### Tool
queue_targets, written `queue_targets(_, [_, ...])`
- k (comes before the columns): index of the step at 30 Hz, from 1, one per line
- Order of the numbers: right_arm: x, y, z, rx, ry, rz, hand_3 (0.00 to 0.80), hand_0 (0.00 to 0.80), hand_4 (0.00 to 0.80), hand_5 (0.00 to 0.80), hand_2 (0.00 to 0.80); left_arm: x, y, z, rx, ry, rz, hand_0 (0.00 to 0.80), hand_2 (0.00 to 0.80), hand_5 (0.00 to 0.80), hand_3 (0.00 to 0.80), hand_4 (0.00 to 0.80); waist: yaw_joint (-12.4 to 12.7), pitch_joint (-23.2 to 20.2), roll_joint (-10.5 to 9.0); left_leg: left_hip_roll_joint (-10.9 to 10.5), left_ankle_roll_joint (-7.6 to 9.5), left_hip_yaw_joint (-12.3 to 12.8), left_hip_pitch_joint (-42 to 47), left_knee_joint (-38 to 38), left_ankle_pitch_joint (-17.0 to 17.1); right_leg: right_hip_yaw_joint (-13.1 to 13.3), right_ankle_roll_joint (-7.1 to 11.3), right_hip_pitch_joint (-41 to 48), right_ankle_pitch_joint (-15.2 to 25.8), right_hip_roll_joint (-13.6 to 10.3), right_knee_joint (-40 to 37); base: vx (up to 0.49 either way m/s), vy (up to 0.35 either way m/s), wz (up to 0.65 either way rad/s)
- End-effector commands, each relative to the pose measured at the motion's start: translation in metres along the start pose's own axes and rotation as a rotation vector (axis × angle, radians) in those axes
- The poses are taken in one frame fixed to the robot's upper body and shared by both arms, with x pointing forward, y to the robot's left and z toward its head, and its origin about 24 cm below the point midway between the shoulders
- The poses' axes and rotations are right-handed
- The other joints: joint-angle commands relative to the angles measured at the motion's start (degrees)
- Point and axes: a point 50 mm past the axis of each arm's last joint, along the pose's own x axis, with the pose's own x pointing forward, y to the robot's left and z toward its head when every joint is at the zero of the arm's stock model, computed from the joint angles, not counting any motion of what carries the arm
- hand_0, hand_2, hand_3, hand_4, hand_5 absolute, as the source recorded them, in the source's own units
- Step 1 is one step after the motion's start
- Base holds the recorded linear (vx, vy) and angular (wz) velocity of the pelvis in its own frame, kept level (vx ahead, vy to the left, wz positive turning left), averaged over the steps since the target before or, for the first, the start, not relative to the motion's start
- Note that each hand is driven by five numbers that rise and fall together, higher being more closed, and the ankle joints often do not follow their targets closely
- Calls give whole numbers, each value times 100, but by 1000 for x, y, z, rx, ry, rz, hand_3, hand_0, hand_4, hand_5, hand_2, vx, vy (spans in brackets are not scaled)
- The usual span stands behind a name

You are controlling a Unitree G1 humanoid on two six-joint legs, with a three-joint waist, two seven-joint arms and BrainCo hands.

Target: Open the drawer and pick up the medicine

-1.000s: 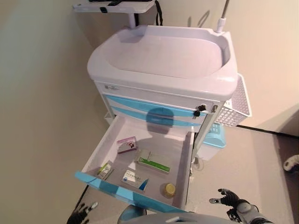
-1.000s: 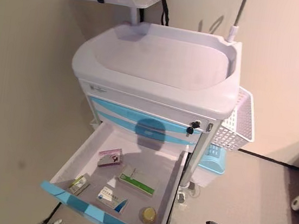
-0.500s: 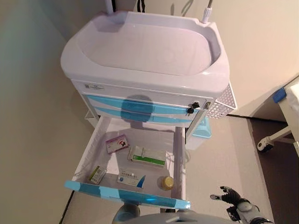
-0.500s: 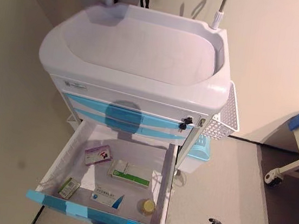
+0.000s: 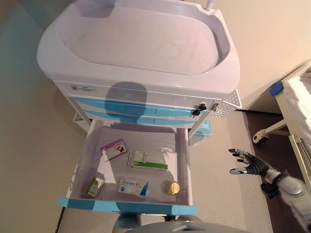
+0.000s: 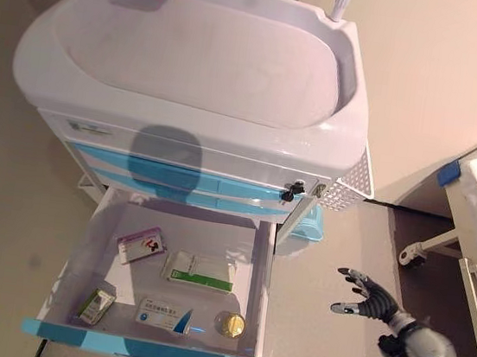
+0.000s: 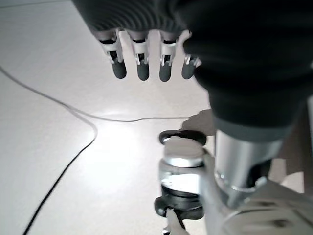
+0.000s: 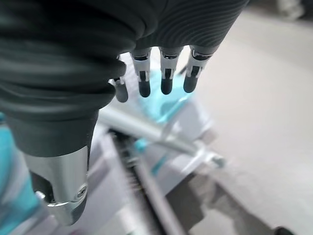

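The cart's lower drawer (image 5: 126, 208) stands pulled out, with its teal front nearest me. Inside lie a pink box (image 5: 113, 149), a long green-and-white box (image 5: 148, 160), a small green box (image 5: 95, 185), a blue-and-white box (image 5: 133, 187) and a small yellow-capped bottle (image 5: 170, 187). My right hand (image 5: 250, 163) hovers open over the floor to the right of the drawer, holding nothing. My left hand (image 7: 142, 63) shows only in the left wrist view, fingers straight and empty, low over the floor by my own leg.
The white cart top (image 5: 136, 39) overhangs two shut teal drawers, with a key (image 5: 198, 109) in the lock. A perforated white basket (image 5: 232, 99) hangs on the cart's right side above a teal bin (image 5: 206, 127). A bed frame with a caster (image 5: 258, 138) stands at the far right.
The camera has swung, so the whole scene shifted. My right hand rose from the bottom edge to beside the drawer's right side. My left hand left the eye views.
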Motion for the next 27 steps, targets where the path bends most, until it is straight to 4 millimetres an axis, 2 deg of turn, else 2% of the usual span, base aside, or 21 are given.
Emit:
queue_targets(1, [0,-5,52,117,-258,112,0,0,0,0,0,-4,3,-18,32,67,-9,0,0,0,0,0,100,-150,-153,-244,82,69,-64,-128,-42,149,461,-536,517,-181,235,0,0,0])
queue_targets(3, [2,2,73,154,-352,186,0,0,0,0,0,-4,2,-21,37,74,-14,0,0,0,0,0,135,-175,-138,-229,76,77,-60,-151,-33,141,461,-522,539,-172,187,0,0,0])
queue_targets(4, [2,2,73,154,-352,186,0,0,0,0,0,-4,2,-21,36,74,-14,0,0,0,0,0,132,-175,-138,-229,76,77,-58,-152,-33,141,461,-520,540,-172,186,0,0,0])
queue_targets(5, [5,9,93,145,-412,272,0,0,0,0,0,-5,0,-24,48,84,-24,0,0,0,0,0,177,-194,-126,-218,69,67,-51,-169,-26,127,455,-486,545,-164,141,0,0,0])
queue_targets(7, [9,17,109,141,-458,351,0,0,0,0,0,-5,-3,-27,56,92,-33,0,0,0,0,0,238,-199,-123,-215,62,50,-48,-177,-17,105,449,-457,541,-157,117,0,0,0])
queue_targets(8, [10,18,110,140,-459,353,0,0,0,0,0,-5,-3,-27,54,92,-33,0,0,0,0,0,227,-198,-125,-215,62,49,-46,-177,-17,104,449,-455,541,-157,116,8,-33,3])
queue_targets(9, [14,25,126,124,-514,411,0,0,0,0,0,-5,-5,-28,60,96,-39,0,0,0,0,0,296,-184,-119,-212,58,17,-33,-194,-1,49,445,-416,540,-160,100,6,-33,5])
queue_targets(10, [16,28,132,126,-537,425,0,0,0,0,0,-5,-5,-27,63,94,-38,0,0,0,0,0,320,-175,-114,-215,59,1,-30,-199,3,29,445,-401,538,-158,97,6,-33,4])
queue_targets(12, [20,30,136,144,-559,435,0,0,0,0,0,-4,-5,-26,66,91,-36,0,0,0,0,0,351,-158,-109,-220,57,-16,-34,-198,12,1,443,-392,539,-157,94,-4,-22,7])
queue_targets(15, [33,43,155,176,-676,462,0,0,0,0,0,-3,-6,-23,68,85,-22,0,0,0,0,0,454,-102,-70,-233,57,-90,-54,-199,41,-96,432,-365,535,-171,93,-9,-32,6])
queue_targets(20, [50,59,172,159,-762,476,0,0,0,0,0,-1,-7,-17,53,76,2,0,0,0,0,0,539,-40,-36,-249,59,-196,-101,-192,69,-194,419,-362,517,-183,107,-17,-27,17])
queue_targets(21, [59,65,177,161,-791,445,0,0,0,0,0,0,-8,-11,51,61,17,0,0,0,0,0,583,7,-16,-258,64,-254,-127,-181,81,-239,410,-370,507,-196,118,-17,-13,19])
queue_targets(22, [59,65,177,161,-791,445,0,0,0,0,0,0,-8,-11,51,61,17,0,0,0,0,0,581,7,-16,-258,64,-254,-127,-181,81,-240,410,-370,507,-196,118,-45,-26,29])
queue_targets(23, [71,71,180,129,-803,397,0,0,0,0,0,2,-10,-6,43,50,23,0,0,0,0,0,633,62,2,-275,68,-308,-176,-166,104,-300,400,-391,499,-199,144,-27,-13,26])
queue_targets(24, [71,71,180,129,-804,397,0,0,0,0,0,2,-10,-6,43,50,23,0,0,0,0,0,628,62,0,-276,68,-311,-178,-164,105,-303,400,-392,498,-200,146,-29,-20,24])
queue_targets(27, [89,77,181,19,-818,207,0,0,0,0,0,5,-17,6,4,27,35,0,0,0,0,0,676,158,21,-309,80,-433,-265,-121,134,-417,381,-435,469,-219,217,-23,-32,17])
